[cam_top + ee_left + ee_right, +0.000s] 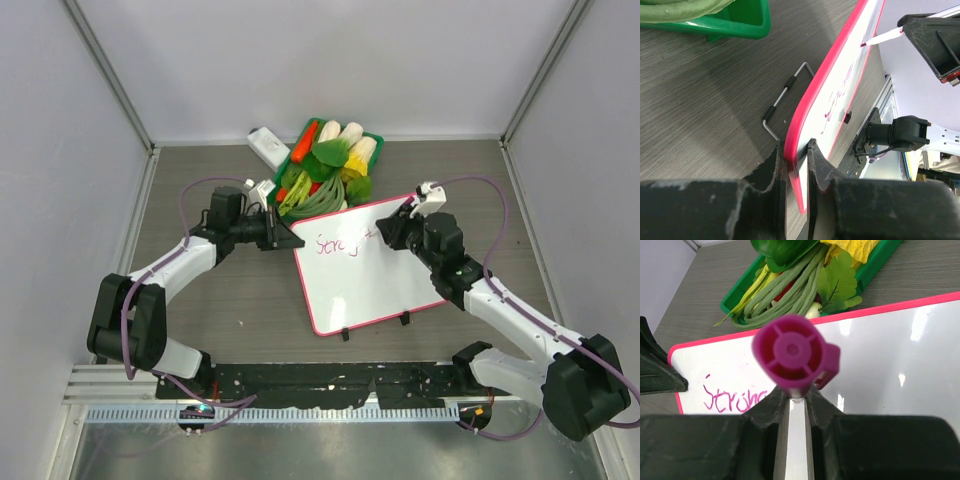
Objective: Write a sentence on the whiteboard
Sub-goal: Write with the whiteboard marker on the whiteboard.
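The whiteboard (375, 265) on the counter (230, 300) runs long-axis 8 to 2 o'clock, left pincer (796, 150) clamping its 9 o'clock edge, right pincer (796, 399) gripping the marker (790, 351), tip seemingly touching where the sentence (338, 245) stops, blank board toward 2.

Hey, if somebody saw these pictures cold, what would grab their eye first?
The pink-rimmed whiteboard sits mid-table, with magenta letters begun at its upper left corner. The left gripper clamps its left edge while the right gripper holds a magenta marker over the board. Behind the board, a green basket heaped with vegetables adds the brightest colour.
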`<state>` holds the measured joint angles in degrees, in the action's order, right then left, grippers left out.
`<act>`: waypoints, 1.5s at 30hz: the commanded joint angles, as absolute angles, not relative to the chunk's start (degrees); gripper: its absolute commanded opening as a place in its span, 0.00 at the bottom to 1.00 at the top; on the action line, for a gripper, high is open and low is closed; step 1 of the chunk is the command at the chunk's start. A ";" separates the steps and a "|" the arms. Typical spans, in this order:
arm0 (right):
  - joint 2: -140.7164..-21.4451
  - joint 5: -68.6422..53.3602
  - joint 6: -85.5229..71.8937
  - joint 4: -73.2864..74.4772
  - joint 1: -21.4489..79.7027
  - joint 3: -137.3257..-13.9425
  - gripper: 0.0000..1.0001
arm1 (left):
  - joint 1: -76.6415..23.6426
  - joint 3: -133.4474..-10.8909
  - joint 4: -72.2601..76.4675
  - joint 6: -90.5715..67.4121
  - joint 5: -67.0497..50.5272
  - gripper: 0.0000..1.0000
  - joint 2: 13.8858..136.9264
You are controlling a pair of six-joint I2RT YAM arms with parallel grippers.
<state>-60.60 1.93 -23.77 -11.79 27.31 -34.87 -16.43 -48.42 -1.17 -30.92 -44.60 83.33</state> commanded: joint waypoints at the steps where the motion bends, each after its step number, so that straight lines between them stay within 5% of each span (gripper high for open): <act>1: -59.15 1.05 -22.15 -9.94 27.42 -34.19 0.01 | -16.61 -48.51 -4.04 -22.68 -34.98 0.00 84.20; 45: -62.49 8.43 -23.29 -9.84 27.42 -43.33 0.01 | -17.23 -48.87 -4.92 -22.06 -33.93 0.00 83.85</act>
